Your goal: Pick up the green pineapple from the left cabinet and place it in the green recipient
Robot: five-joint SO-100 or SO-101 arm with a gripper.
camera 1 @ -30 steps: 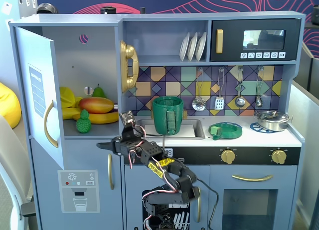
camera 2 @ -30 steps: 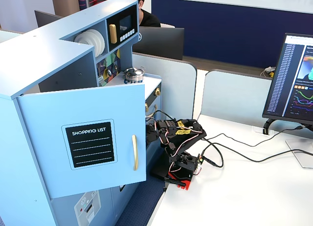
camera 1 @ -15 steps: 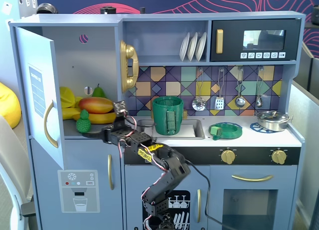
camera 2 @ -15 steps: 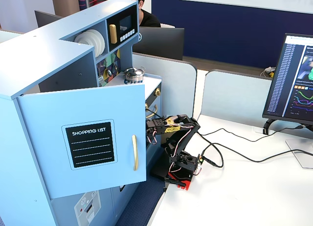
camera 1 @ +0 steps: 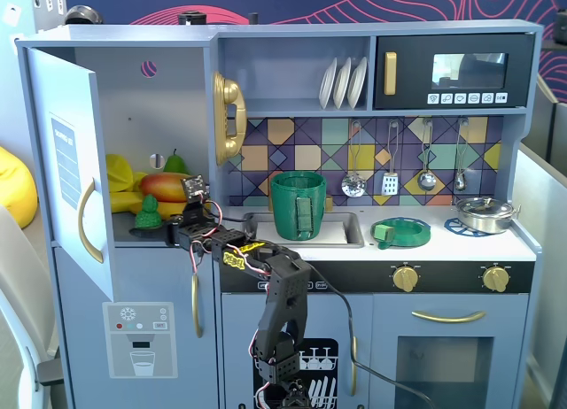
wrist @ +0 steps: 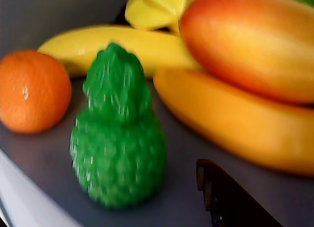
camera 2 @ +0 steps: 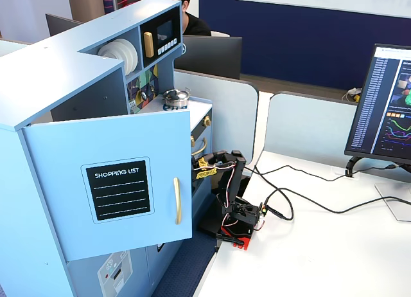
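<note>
The green pineapple point(camera 1: 147, 212) stands upright on the dark shelf of the left cabinet point(camera 1: 168, 99), whose door point(camera 1: 71, 170) is swung open. In the wrist view the pineapple point(wrist: 117, 138) is close and free-standing, and one dark finger point(wrist: 230, 200) shows to its lower right without touching it. The other finger is out of that view. My gripper point(camera 1: 168, 228) reaches into the cabinet just right of the pineapple and looks open and empty. The green recipient point(camera 1: 298, 205) stands in the sink to the right. In the other fixed view the door point(camera 2: 109, 181) hides the gripper and pineapple.
An orange point(wrist: 32, 89) lies left of the pineapple, with bananas point(wrist: 147, 45) and a mango point(wrist: 250, 45) behind and to the right. A green pear point(camera 1: 175, 164) is at the shelf's back. A flat green dish point(camera 1: 400, 232) and a metal pot point(camera 1: 485, 212) sit on the counter.
</note>
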